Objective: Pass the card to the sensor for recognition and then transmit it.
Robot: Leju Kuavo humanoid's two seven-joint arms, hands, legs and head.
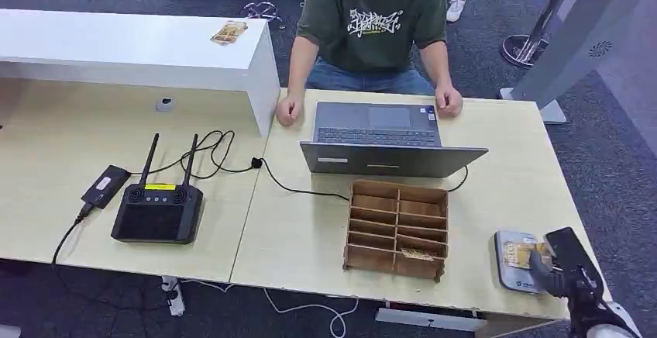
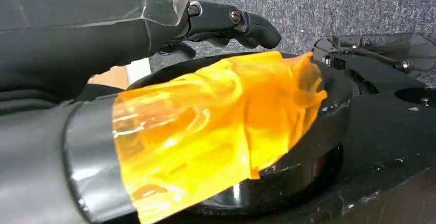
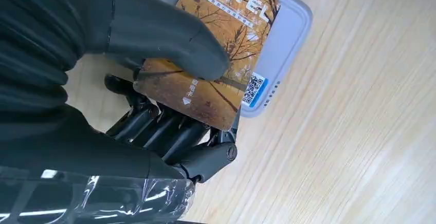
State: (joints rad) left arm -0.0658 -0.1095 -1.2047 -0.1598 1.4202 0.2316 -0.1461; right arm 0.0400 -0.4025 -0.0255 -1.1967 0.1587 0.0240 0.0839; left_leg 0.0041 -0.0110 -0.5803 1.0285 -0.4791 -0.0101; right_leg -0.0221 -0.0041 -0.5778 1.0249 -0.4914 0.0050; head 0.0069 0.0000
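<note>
My right hand (image 1: 569, 270) is at the table's front right corner. It holds an autumn-coloured hotel card (image 3: 226, 54) between its thumb and the dark fingers (image 3: 164, 131) underneath. The card (image 1: 523, 254) lies flat just over the grey sensor pad (image 3: 290, 29), covering much of it; whether they touch I cannot tell. The sensor pad (image 1: 511, 276) sits near the table's front edge. My left hand (image 2: 169, 95) hangs by the floor with nothing in it, its fingers (image 2: 231, 21) apart from the orange-taped thumb.
A wooden slotted organiser (image 1: 397, 228) with a card (image 1: 417, 254) in a front slot stands left of the sensor. Behind it are an open laptop (image 1: 383, 138) and a seated person (image 1: 364, 20). A black antenna controller (image 1: 159, 210) lies far left. Another card (image 1: 229, 32) rests on the white counter.
</note>
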